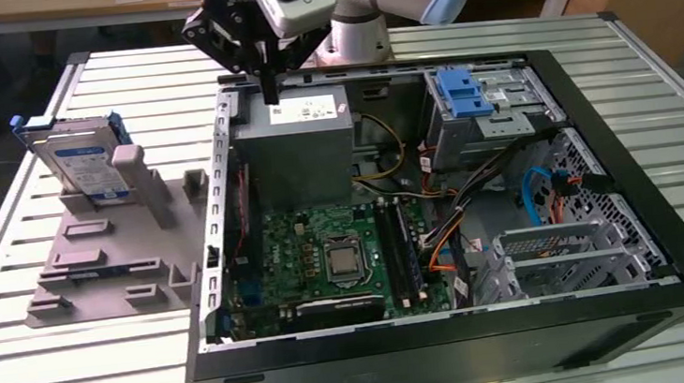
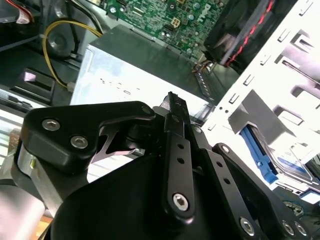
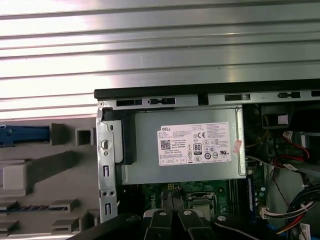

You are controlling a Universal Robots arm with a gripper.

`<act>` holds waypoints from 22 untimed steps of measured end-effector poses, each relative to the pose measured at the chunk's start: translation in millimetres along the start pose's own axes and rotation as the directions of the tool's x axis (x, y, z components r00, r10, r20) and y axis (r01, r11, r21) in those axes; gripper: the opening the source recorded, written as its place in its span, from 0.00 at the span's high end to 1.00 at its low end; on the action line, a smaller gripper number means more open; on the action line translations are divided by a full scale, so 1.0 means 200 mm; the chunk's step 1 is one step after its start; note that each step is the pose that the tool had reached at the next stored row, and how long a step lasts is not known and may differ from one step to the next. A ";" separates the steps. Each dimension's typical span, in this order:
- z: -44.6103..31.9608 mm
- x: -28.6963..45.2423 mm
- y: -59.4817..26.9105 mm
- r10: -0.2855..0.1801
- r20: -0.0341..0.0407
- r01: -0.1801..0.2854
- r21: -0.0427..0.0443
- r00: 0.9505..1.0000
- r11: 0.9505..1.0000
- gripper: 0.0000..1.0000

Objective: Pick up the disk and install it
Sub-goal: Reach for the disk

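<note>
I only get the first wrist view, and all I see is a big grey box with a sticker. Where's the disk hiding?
Observer: In the exterior view, the disk stands upright in a grey holder, at the exterior view's left of the computer case.
Operator: Is the gripper holding it?
Observer: No. The gripper is shut on nothing, above the power supply box and apart from the disk.
</note>
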State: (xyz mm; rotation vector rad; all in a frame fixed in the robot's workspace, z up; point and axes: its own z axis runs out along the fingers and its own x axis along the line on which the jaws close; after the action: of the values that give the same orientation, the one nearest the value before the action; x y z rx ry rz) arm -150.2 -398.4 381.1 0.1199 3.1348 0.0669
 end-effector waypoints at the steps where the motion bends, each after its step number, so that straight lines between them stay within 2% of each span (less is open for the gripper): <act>1: 0.001 0.009 0.000 0.000 0.000 0.000 0.000 1.000 1.000 0.89; 22: 0.006 0.230 0.007 0.000 0.000 0.000 -0.001 1.000 1.000 0.89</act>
State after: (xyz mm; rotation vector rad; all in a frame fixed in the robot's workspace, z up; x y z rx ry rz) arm -195.9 -393.5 379.9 0.1200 3.1349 0.0678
